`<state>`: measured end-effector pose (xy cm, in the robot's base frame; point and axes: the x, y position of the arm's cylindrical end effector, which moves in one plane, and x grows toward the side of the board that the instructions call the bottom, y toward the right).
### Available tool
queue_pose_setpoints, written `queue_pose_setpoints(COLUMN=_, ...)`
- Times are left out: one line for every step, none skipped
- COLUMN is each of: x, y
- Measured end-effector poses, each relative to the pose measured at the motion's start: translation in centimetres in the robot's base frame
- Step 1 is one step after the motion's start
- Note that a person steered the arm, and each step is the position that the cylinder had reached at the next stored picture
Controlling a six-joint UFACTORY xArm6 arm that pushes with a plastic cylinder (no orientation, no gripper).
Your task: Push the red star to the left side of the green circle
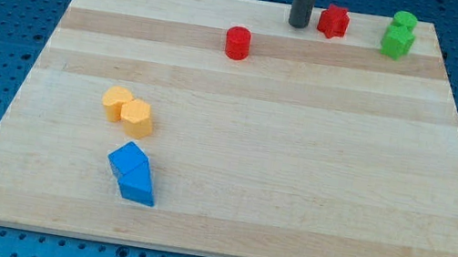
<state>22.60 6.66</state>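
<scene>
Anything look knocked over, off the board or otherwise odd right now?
Nothing stands out. All blocks sit flat on the board: red star near the view's top, just right of my tip; green circle and another green block at the top right corner; red cylinder, yellow pair and blue pair undisturbed.

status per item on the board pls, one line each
My tip: down at the view's top edge, just left of the red star, maybe touching.
Red star block: flat, well left of the greens.
Green circle block: against the green block.
Other green block: shape unclear.
Red cylinder block: upright, alone.
Two yellow blocks: touching.
Two blue blocks: touching.
Wooden board: flat.
</scene>
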Motion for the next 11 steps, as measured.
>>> queue_pose_setpoints(x=-0.6, y=2.5)
queue_pose_setpoints(x=-0.6, y=6.9)
queue_pose_setpoints(x=-0.6, y=8.1)
queue_pose_setpoints(x=0.1, y=4.2)
queue_pose_setpoints(x=2.9, y=0.3)
queue_pose_setpoints(x=5.6, y=-0.1)
queue_pose_setpoints(x=5.6, y=2.1)
queue_pose_setpoints(x=4.9, y=4.4)
queue_pose_setpoints(x=3.7, y=6.5)
queue_pose_setpoints(x=2.4, y=8.6)
queue_pose_setpoints(x=1.0, y=10.4)
